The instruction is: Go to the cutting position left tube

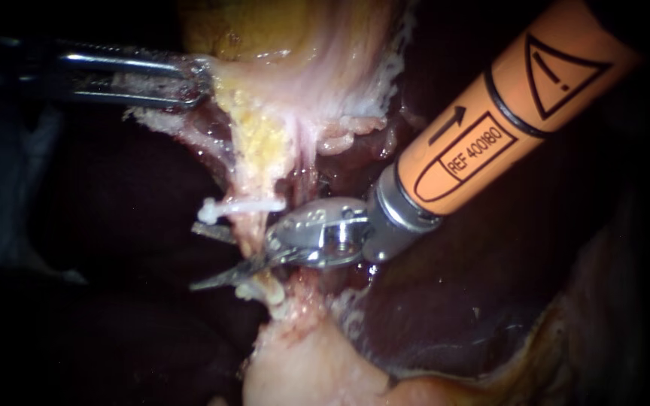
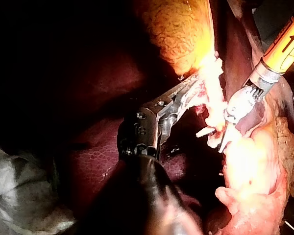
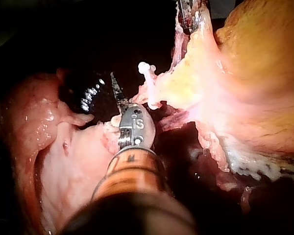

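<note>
Right instrument (image 1: pixel 194 256) — blades parted, astride the tube (image 1: pixel 247 227) between upper clip (image 1: pixel 242 204) and lower clip (image 1: pixel 266 290); left instrument (image 1: pixel 197 79) — jaws clamped on the gallbladder (image 1: pixel 227 26) edge.

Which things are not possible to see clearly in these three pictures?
- Endoscope view: the right instrument's open blades straddle the tube; its own hinge hides whether they touch it.
- Left wrist view: glare on the pale tissue swallows the left instrument's jaw tips.
- Right wrist view: one blade shows; the instrument's head covers the other.
- Right wrist view: the left instrument is cut off by the picture's edge.
</note>
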Robot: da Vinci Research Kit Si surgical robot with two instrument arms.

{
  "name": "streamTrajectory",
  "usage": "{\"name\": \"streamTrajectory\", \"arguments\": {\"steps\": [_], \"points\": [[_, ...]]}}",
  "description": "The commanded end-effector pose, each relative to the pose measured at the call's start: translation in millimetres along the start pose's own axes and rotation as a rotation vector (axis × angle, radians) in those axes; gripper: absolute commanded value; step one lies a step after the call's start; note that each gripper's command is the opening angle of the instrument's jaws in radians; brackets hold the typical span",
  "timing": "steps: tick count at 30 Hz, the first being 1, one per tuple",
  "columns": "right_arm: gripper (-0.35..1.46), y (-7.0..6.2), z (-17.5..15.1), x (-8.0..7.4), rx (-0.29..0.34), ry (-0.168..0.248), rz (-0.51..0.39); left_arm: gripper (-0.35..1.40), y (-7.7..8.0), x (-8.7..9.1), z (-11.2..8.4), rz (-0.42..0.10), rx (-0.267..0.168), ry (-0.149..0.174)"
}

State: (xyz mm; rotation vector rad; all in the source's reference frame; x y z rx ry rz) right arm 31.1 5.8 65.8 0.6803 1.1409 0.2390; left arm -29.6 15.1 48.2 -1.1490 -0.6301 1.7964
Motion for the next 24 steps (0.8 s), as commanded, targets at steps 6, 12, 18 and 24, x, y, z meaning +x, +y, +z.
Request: {"name": "streamTrajectory", "arguments": {"steps": [6,12,18,24], "points": [[1.4,-2.4,0.7,1.7,0.05,0.033,0.015,-0.35,0.0,0.0,0.0,0.0,0.0,0.0],[1.38,-4.1,1.4,2.7,0.079,0.042,0.016,-0.35,0.0,0.0,-0.1,0.0,0.0,0.0],[1.38,-4.2,1.4,2.8,0.081,0.044,0.015,-0.35,0.0,0.0,-0.1,0.0,0.0,0.0],[1.38,-4.0,1.4,2.7,0.081,0.044,0.015,-0.35,0.0,0.0,0.0,0.0,0.0,0.0]]}}
